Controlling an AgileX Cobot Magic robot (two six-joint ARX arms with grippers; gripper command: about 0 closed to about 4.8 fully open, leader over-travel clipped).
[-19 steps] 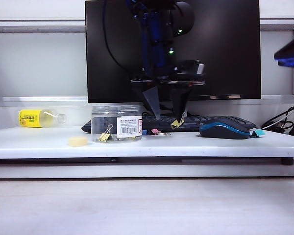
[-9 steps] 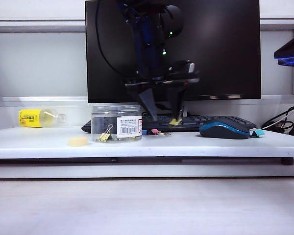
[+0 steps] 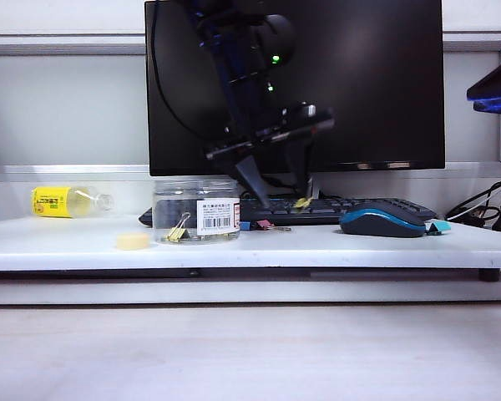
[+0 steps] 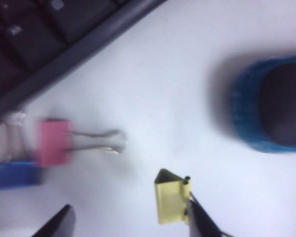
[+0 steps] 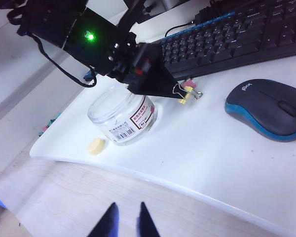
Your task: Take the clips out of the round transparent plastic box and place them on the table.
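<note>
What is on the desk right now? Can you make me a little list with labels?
box: round transparent plastic box, lid off, on the table
inside box: yellow clip
on table: pink clip, blue clip
left gripper: open, above the table; a yellow clip clings to one finger
right gripper: away from the box, holding nothing
nearby: mouse, keyboard, bottle

Probably an office: monitor (image 3: 334, 75), keyboard (image 5: 237, 39), mouse (image 5: 269, 108) on desk.

Dark monitor (image 3: 359, 83) looms against the pale grey wall (image 3: 67, 109); below it the white worktop (image 3: 317, 246), then pale wood-look desk top (image 3: 250, 351) in front.
</note>
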